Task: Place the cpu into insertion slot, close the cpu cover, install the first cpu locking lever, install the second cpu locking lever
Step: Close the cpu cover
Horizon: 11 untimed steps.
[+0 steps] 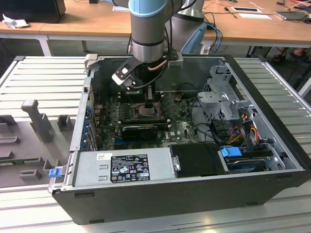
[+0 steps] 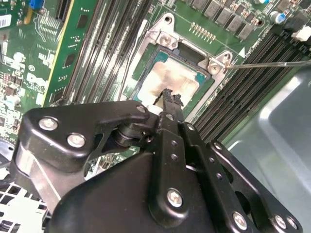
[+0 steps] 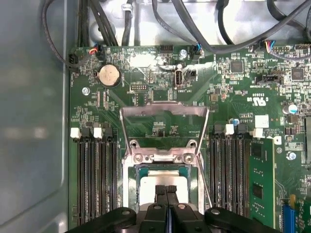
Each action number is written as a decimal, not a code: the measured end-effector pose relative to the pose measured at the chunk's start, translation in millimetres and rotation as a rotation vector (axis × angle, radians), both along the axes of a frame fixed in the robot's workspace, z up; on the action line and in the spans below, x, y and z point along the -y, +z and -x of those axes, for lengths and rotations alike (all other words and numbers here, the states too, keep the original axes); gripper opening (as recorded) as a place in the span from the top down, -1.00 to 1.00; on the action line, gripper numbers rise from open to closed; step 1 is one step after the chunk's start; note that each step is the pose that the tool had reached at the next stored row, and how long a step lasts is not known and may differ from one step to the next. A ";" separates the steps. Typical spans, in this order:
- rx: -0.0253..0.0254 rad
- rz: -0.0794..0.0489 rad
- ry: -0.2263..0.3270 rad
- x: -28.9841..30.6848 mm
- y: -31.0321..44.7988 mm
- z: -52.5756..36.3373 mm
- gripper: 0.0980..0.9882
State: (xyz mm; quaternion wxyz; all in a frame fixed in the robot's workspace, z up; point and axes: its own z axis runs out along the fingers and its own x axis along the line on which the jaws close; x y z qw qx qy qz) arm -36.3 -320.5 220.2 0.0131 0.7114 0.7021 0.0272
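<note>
While its black fingers are pressed together, the pincer (image 3: 166, 188) sits tip-down over the small flat square cpu (image 2: 177, 73) with its pale beige-silver face; can't tell if it's touching. The cpu lies flat in the black-framed square insertion slot (image 2: 192, 52) on the green circuit board (image 3: 233, 104). The thin dark-metal windowed cpu cover (image 3: 164, 110) is flipped open, just beyond the socket.

In the first wrist view the fingers (image 3: 161, 195) cover one edge of the cpu (image 3: 163, 177) and hide that side of the insertion slot (image 3: 130, 190).
</note>
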 end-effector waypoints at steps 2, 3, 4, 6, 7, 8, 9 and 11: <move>-0.0003 0.000 0.000 1.0 0.0 -4.1 0.98; -0.0003 0.000 0.000 1.2 -0.1 -5.1 0.98; -0.0003 0.000 0.000 1.4 -0.1 -5.6 0.98; -0.0004 0.000 0.001 1.4 1.2 -5.7 0.98; -0.0003 0.000 0.001 1.2 4.0 -5.7 0.98; -0.0003 0.000 0.001 1.2 5.7 -5.7 0.98; -0.0002 0.000 0.001 1.2 9.7 -5.7 0.98; -0.0003 0.000 0.001 0.9 16.0 -5.7 0.98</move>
